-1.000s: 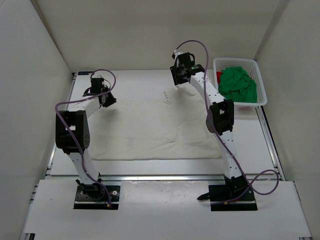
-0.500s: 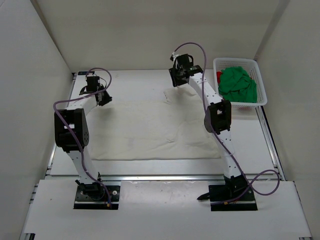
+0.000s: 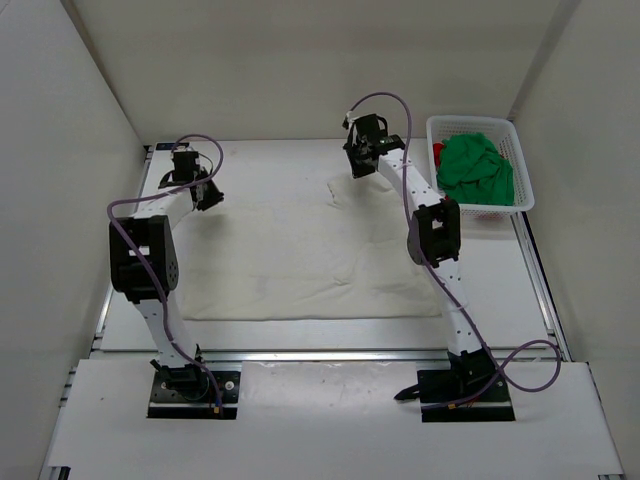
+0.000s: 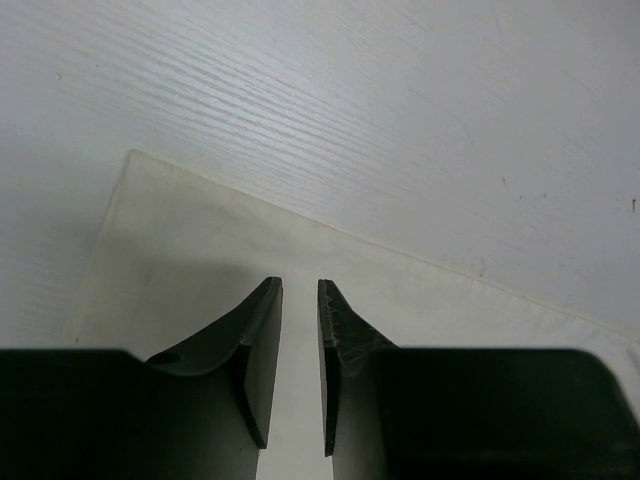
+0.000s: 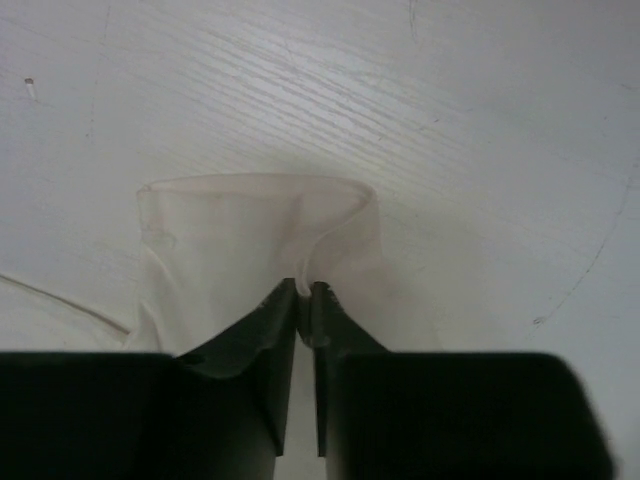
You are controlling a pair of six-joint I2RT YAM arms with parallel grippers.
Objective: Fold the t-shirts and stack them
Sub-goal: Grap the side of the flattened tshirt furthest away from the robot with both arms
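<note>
Cream-white t-shirt [image 3: 300, 255] spread flat, lightly wrinkled, across the worktop [image 3: 280, 165]; far-edge fold pinched between the right fingers [image 5: 262, 335], left fingers [image 4: 262, 340] narrowly parted over its far left corner. Green t-shirt [image 3: 475, 168] and red t-shirt [image 3: 438, 152] bunched in the mesh basket [image 3: 522, 190], far right. White grained surface, plain pale walls [image 3: 300, 70] around.

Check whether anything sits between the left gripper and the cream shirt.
Nothing visible does. The left gripper hangs open over a bare corner of the cream shirt. The right gripper is shut on a fold of it.
</note>
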